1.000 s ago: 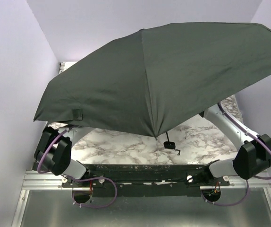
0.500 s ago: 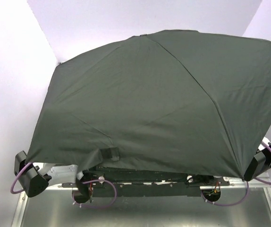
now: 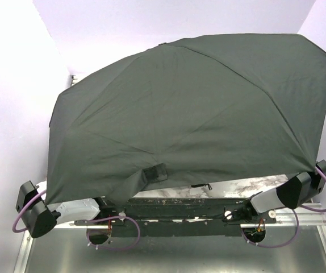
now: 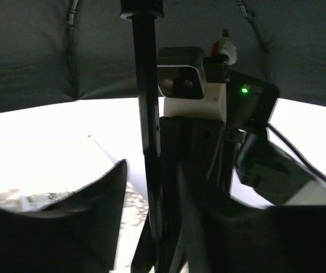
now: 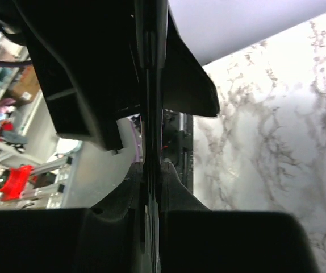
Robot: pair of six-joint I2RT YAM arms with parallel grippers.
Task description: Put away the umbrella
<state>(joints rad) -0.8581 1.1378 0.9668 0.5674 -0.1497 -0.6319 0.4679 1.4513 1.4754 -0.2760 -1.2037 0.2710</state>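
Right claw (image 5: 151, 170) clenched and left claw (image 4: 168, 199) slack, I find the umbrella (image 3: 186, 114) newly tipped down over both arms, baring only a table (image 3: 254, 185) strip at six o'clock, its shaft (image 4: 145, 102) pinched in my right, canopy fully open, so collapsing it remains.

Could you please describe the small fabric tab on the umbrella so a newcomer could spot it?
In the top view, the open dark umbrella spreads over nearly the whole marble table. Along its near hem, left of centre, sits the tab: a short flat strip of the same dark fabric, the only piece sticking out from the smooth canopy.
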